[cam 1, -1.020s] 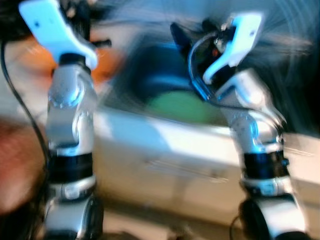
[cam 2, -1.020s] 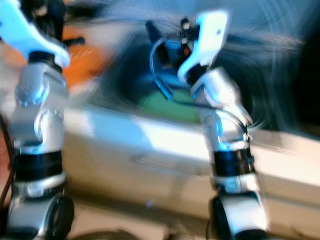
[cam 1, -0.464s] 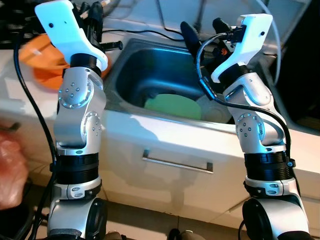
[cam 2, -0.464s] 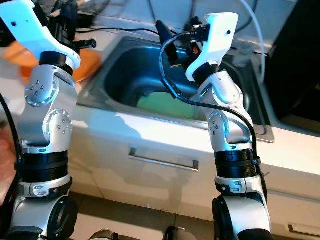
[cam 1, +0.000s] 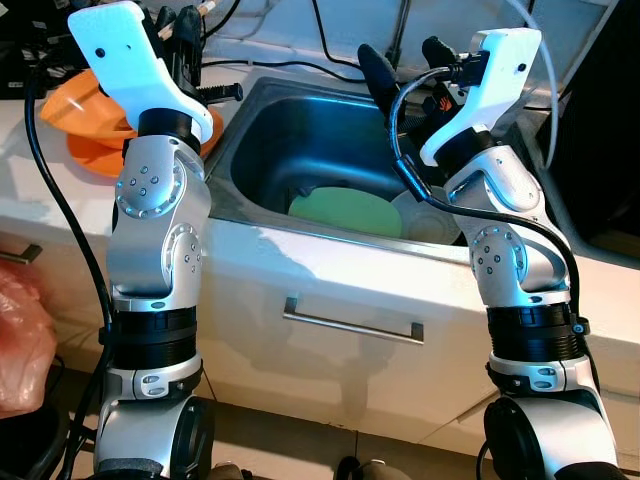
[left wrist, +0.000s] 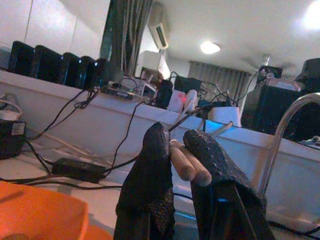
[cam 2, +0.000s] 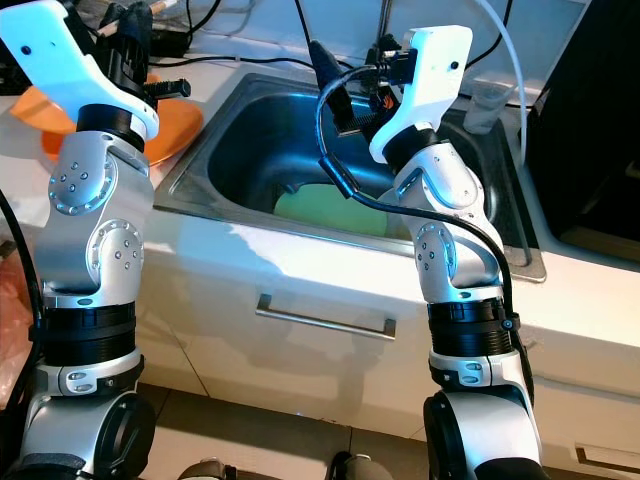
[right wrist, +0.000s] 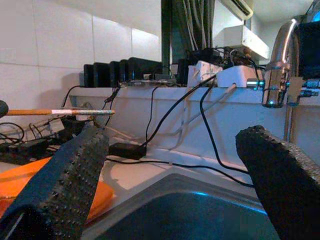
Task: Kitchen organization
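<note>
Left gripper (left wrist: 179,150), raised over the counter's left end, just left of the sink: fingers (left wrist: 150,165) pressed on a pair of wooden chopsticks (left wrist: 189,167), pale ends poking out between the black pads. Chopstick shafts (right wrist: 60,112) level, seen from the right wrist camera as a thin rod with a light band, above the orange plate. In the head views, thin sticks jutting up and away from the left gripper (cam 1: 183,40); exact length hard to judge there, possibly cut off by the frame edge.

Right gripper (cam 1: 400,62), held up above the sink's back rim: fingers (right wrist: 75,170) spread wide, nothing between them.

Below the left gripper, an orange plate (cam 1: 75,110) on the white counter (cam 1: 40,190). Beside it, the steel sink (cam 1: 260,150), with a green plate (cam 1: 345,212) lying flat in the basin and a white bowl (cam 1: 430,222) touching its right edge. Chrome faucet (right wrist: 280,55) behind the basin. Black cables (cam 2: 220,55) along the back of the counter. Drawer handle (cam 1: 352,325) on the cabinet front under the sink. Pink bag (cam 1: 25,340) low at far left.
</note>
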You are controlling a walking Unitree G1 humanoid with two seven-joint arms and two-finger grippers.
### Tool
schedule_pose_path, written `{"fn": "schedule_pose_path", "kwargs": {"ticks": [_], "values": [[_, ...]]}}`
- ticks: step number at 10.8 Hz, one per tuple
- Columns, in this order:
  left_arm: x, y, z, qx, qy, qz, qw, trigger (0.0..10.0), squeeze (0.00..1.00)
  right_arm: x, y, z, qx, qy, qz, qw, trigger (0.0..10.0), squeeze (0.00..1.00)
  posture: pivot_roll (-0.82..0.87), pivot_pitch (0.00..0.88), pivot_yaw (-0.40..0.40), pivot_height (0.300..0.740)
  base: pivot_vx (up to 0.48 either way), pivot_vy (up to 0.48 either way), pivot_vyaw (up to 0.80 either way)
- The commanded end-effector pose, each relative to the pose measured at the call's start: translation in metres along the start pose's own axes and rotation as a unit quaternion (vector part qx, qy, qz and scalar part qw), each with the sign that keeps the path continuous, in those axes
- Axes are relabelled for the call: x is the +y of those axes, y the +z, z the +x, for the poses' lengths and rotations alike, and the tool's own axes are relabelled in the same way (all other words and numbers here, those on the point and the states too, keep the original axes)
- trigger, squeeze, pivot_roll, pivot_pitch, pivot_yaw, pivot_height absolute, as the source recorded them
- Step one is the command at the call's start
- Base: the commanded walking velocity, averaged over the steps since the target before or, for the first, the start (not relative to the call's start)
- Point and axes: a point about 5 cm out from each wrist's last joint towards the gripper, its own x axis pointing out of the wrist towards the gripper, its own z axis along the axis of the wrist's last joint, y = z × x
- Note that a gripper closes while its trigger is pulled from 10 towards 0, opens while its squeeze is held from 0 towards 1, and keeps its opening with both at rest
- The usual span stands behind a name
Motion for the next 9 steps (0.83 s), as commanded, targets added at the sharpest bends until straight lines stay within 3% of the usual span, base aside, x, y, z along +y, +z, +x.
{"fn": "schedule_pose_path", "kwargs": {"ticks": [1, 3, 5, 7, 8, 9], "values": [[0.0, -0.002, -0.001, 0.004, 0.005, -0.001, 1.0, 0.0, 0.0, -0.003, 0.004, 0.0, -0.004, -0.004, -0.007, 1.0, 10.0, 0.0, 0.03, 0.108, -0.066, 0.74, 0.0, 0.0, 0.0], [0.004, -0.016, -0.005, 0.032, 0.01, -0.017, 0.999, 0.0, 0.0, 0.0, -0.003, -0.001, 0.013, 0.001, 0.024, 1.0, 10.0, 0.0, 0.03, 0.12, -0.067, 0.74, 0.0, 0.0, 0.0], [0.002, -0.027, -0.011, 0.067, 0.001, -0.078, 0.995, 0.0, 0.0, 0.002, -0.024, -0.007, 0.058, -0.012, 0.133, 0.989, 10.0, 0.0, 0.03, 0.144, -0.071, 0.74, 0.0, 0.0, 0.0], [-0.011, -0.033, -0.023, 0.1, -0.05, -0.137, 0.984, 0.0, 0.0, 0.002, -0.05, -0.012, 0.084, -0.063, 0.288, 0.952, 10.0, 0.0, 0.05, 0.169, -0.071, 0.74, 0.0, 0.0, 0.0], [-0.015, -0.036, -0.028, 0.114, -0.063, -0.166, 0.977, 0.0, 0.0, 0.007, -0.061, -0.014, 0.098, -0.068, 0.297, 0.947, 10.0, 0.0, 0.07, 0.179, -0.068, 0.74, 0.0, 0.0, 0.0], [-0.018, -0.037, -0.033, 0.128, -0.074, -0.193, 0.97, 0.0, 0.0, 0.01, -0.067, -0.017, 0.11, -0.073, 0.305, 0.943, 10.0, 1.0, 0.07, 0.184, -0.065, 0.74, 0.0, 0.0, 0.0]]}}
